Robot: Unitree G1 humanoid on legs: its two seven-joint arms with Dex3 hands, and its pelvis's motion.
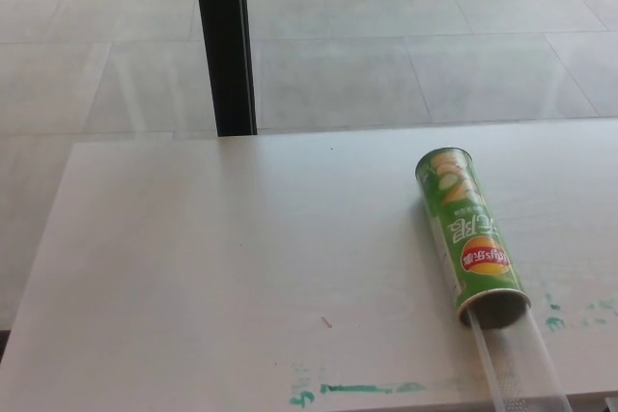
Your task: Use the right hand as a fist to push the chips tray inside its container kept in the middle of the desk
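Item one: a white bench [222, 267], which you are seeing spread across the lower two thirds of the frame, its near edge running along the bottom.

Item two: a green chips can [470, 235], lying on its side at the right of the frame. Its closed end is pointing toward the upper middle right, and its open mouth is facing the lower right corner.

Item three: a clear plastic tray [519, 369], sticking out of the can's mouth and reaching down to the bottom edge of the frame at lower right. It is sitting only partly inside the can.

Item four: green paint smears [362, 389], showing on the bench near the bottom centre, with smaller specks just right of the can's mouth.

Item five: a black post [223, 41], standing behind the bench at upper left, with pale floor tiles [406, 36] filling the top of the frame.

Hands: you are seeing neither hand here, so the state of the fingers cannot be told.
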